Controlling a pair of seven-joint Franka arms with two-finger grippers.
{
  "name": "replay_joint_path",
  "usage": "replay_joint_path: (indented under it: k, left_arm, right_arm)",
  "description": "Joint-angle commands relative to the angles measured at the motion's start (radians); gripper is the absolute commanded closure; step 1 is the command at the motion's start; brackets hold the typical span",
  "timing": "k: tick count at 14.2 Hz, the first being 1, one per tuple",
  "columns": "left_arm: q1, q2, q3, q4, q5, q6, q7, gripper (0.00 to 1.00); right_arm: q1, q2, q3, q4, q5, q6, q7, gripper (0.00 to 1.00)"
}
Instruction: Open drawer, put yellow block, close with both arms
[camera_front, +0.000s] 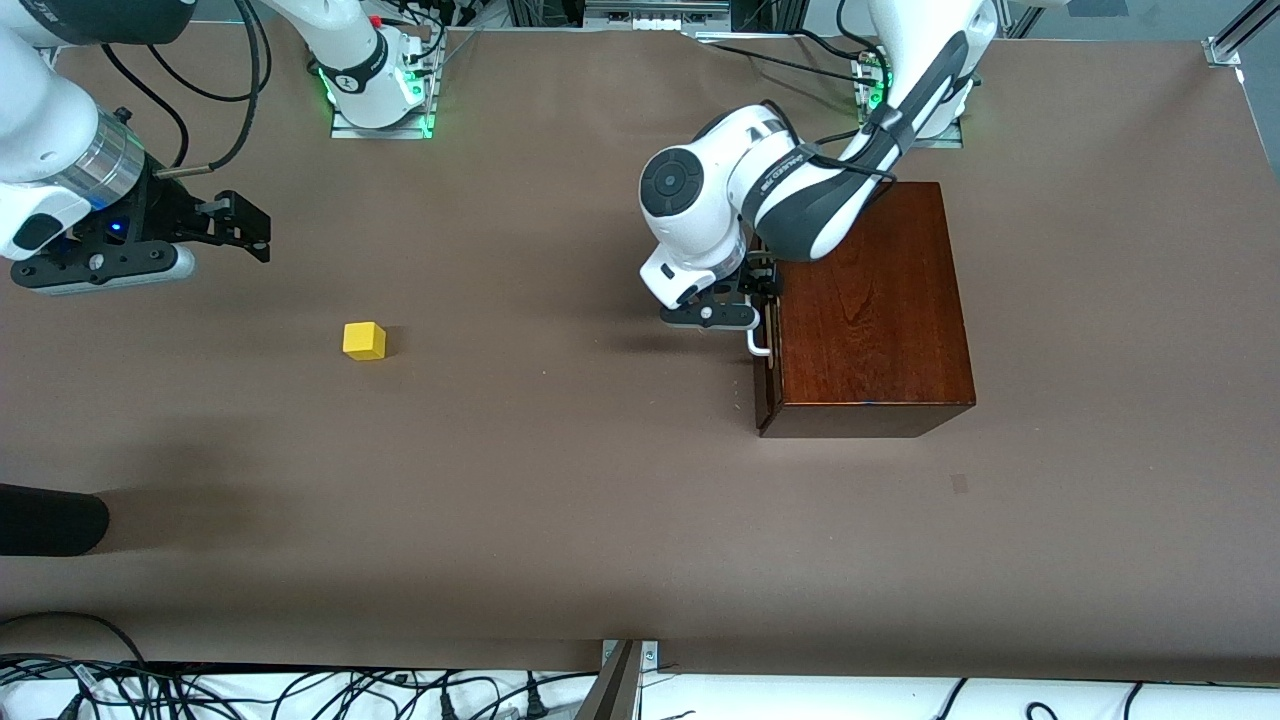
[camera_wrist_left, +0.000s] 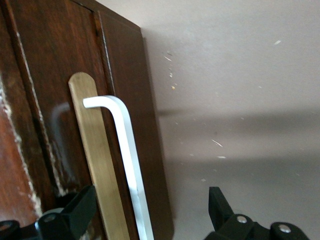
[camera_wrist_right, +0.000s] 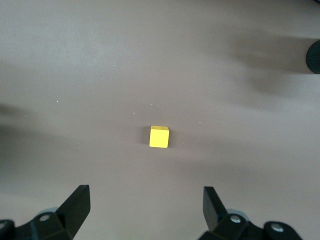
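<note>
The drawer (camera_front: 766, 385) sits shut in the dark mahogany box (camera_front: 870, 300) toward the left arm's end of the table. Its white loop handle (camera_front: 758, 342) (camera_wrist_left: 127, 160) lies over a brass plate (camera_wrist_left: 95, 160) on the drawer front. My left gripper (camera_front: 766, 290) (camera_wrist_left: 150, 212) is open at the drawer front, and the handle passes between its fingers (camera_wrist_left: 75, 210) untouched. The yellow block (camera_front: 364, 340) (camera_wrist_right: 159, 136) rests on the table toward the right arm's end. My right gripper (camera_front: 258, 232) (camera_wrist_right: 146, 202) hangs open above the table, short of the block and holding nothing.
A brown mat (camera_front: 560, 480) covers the table. A dark rounded object (camera_front: 50, 520) pokes in at the right arm's end, nearer the front camera. Cables (camera_front: 300, 690) lie along the edge nearest the front camera. A small mark (camera_front: 958, 483) shows on the mat near the box.
</note>
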Motion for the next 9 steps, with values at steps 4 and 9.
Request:
replay_joint_path:
  k: [4, 9]
  left_arm:
    - [-0.038, 0.039, 0.006, 0.003, 0.061, -0.003, -0.076, 0.0]
    - [-0.04, 0.058, 0.006, 0.003, 0.087, 0.002, -0.096, 0.0]
  right_arm:
    - [-0.006, 0.003, 0.004, 0.016, 0.017, -0.003, 0.01, 0.0]
    - [-0.006, 0.005, 0.004, 0.016, 0.015, -0.006, 0.008, 0.0]
